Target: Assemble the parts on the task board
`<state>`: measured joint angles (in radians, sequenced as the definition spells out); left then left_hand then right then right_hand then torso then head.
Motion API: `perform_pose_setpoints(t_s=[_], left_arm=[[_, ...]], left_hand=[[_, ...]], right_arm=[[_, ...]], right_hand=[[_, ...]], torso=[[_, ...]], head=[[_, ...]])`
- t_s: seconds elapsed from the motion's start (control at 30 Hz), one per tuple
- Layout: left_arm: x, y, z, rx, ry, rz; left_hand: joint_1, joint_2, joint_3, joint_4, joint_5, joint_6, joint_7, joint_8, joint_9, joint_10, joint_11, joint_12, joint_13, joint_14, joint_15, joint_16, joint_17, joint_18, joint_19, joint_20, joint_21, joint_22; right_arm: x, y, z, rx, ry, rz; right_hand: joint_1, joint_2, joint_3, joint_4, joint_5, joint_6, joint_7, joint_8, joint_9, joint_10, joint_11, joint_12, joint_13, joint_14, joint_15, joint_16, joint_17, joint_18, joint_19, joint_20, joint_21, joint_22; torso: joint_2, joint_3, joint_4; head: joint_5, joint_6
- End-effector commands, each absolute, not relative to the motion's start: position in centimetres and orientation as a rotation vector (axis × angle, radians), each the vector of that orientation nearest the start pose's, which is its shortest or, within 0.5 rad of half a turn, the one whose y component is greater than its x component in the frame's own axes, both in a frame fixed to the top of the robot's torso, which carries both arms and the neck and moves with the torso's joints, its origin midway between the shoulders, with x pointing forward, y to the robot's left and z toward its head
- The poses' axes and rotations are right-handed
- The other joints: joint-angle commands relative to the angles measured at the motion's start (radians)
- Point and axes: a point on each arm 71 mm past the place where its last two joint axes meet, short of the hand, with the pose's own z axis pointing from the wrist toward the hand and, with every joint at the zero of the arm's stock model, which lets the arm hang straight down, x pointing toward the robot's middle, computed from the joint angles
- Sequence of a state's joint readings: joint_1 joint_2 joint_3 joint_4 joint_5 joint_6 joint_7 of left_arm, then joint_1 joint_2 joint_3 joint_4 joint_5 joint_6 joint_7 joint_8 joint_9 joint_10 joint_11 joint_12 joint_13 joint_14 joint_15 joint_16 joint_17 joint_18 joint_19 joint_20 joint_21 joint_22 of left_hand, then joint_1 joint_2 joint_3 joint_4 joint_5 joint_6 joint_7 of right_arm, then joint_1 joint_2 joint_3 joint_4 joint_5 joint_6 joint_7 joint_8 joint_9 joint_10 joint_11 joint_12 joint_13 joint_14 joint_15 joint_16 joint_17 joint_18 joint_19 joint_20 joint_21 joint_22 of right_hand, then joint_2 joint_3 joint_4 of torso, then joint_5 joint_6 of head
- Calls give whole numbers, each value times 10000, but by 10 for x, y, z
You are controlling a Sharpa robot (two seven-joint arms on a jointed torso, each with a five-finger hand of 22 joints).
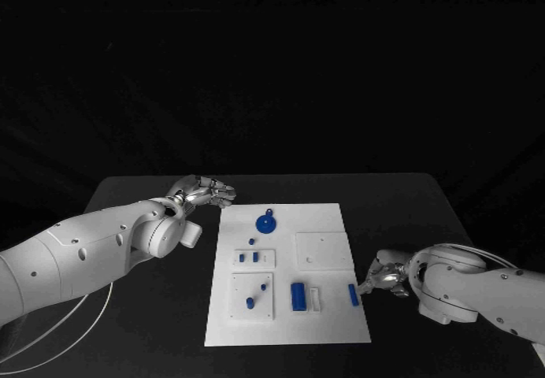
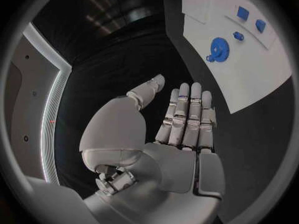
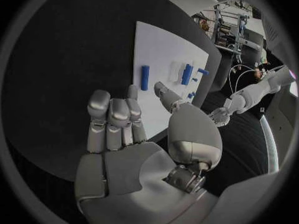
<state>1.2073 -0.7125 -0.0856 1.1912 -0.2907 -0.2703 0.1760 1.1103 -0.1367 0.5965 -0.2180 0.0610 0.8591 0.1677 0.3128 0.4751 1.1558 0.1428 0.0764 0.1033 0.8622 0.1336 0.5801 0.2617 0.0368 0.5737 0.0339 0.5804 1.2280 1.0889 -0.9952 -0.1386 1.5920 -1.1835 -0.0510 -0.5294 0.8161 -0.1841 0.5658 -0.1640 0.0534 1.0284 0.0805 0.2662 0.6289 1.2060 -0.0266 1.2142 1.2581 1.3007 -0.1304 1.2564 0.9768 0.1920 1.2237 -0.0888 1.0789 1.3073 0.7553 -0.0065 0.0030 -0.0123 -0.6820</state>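
Both hands empty, fingers apart: left hand off the board's far corner, right hand beside its right edge. Gear and bar lie loose on the board. Right likely poised for the bar.

A black table fills the foreground under dim light, backed by black drapery. A metal equipment rack stands in the room beyond.
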Motion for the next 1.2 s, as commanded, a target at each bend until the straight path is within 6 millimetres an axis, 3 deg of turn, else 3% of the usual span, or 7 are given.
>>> perform_pose_setpoints(t_s=[0.03,0.4,0.47,0.6,0.7,1.0,1.2], left_arm=[[539,239,-219,-9490,16481,-11731],[539,238,-220,-9490,16556,-11748],[539,238,-220,-9492,16572,-11750],[539,239,-220,-9502,16608,-11744],[539,239,-220,-9510,16612,-11728],[538,239,-221,-9525,16669,-11720],[538,240,-221,-9542,16697,-11703]], left_hand=[[-73,4,-32,13,-35,-57,-21,31,-13,-45,-5,-11,-10,48,36,-34,13,-28,-9,29,-31,13],[-83,6,-39,20,-37,-57,-21,32,-13,-44,-6,-10,-12,51,36,-40,23,-29,-6,29,-35,18],[-85,7,-41,21,-37,-58,-21,32,-14,-44,-6,-10,-13,51,36,-41,26,-29,-6,29,-36,19],[-89,9,-44,25,-38,-58,-21,32,-14,-44,-5,-10,-14,51,36,-45,31,-29,-5,29,-37,21],[-95,8,-48,29,-40,-60,-20,32,-15,-44,-5,-10,-15,52,36,-48,35,-29,-4,29,-39,22],[-107,7,-57,38,-45,-63,-19,31,-16,-42,-6,-8,-16,52,36,-55,45,-30,-4,29,-44,27],[-115,8,-63,45,-48,-66,-18,30,-18,-41,-6,-7,-18,53,36,-60,53,-30,-3,29,-47,30]], right_arm=[[414,-278,-300,2113,23539,1405],[415,-269,-312,1868,23348,1282],[414,-266,-314,1840,23247,1291],[416,-261,-317,1573,23152,1210],[416,-258,-319,1534,23057,1241],[419,-256,-321,1363,22851,1072],[421,-258,-322,1420,22798,1017]], right_hand=[[-220,-17,-58,134,-40,22,68,-17,3,-65,36,-67,-17,46,0,-50,9,688,-4,56,14,165],[-890,-62,-396,487,-40,23,53,-56,-9,-87,11,-106,-26,25,-19,-62,22,698,-95,64,15,176],[-921,6,-471,454,-38,29,47,-58,-7,-84,4,-100,-16,20,-24,-60,28,698,-111,51,23,181],[-881,409,-682,191,-39,58,35,-66,-3,-47,-8,-71,21,10,-36,-60,41,698,-150,24,53,187],[-850,482,-715,108,-39,67,32,-70,-5,-45,-11,-75,23,10,-38,-62,43,698,-156,19,58,185],[-305,979,-330,-244,-40,142,18,-67,-10,74,-24,-3,88,29,-48,-76,37,698,-132,15,77,167],[47,850,624,-141,-40,199,30,-96,-43,141,-11,1,107,59,-33,-96,21,698,-76,93,86,149]], torso=[[8,9,15],[7,-13,24],[8,-14,30],[10,-10,31],[6,-10,28],[1,-15,22],[1,-19,20]], head=[[3,-6],[19,-43],[22,-62],[34,-80],[33,-70],[52,-86],[35,-104]])
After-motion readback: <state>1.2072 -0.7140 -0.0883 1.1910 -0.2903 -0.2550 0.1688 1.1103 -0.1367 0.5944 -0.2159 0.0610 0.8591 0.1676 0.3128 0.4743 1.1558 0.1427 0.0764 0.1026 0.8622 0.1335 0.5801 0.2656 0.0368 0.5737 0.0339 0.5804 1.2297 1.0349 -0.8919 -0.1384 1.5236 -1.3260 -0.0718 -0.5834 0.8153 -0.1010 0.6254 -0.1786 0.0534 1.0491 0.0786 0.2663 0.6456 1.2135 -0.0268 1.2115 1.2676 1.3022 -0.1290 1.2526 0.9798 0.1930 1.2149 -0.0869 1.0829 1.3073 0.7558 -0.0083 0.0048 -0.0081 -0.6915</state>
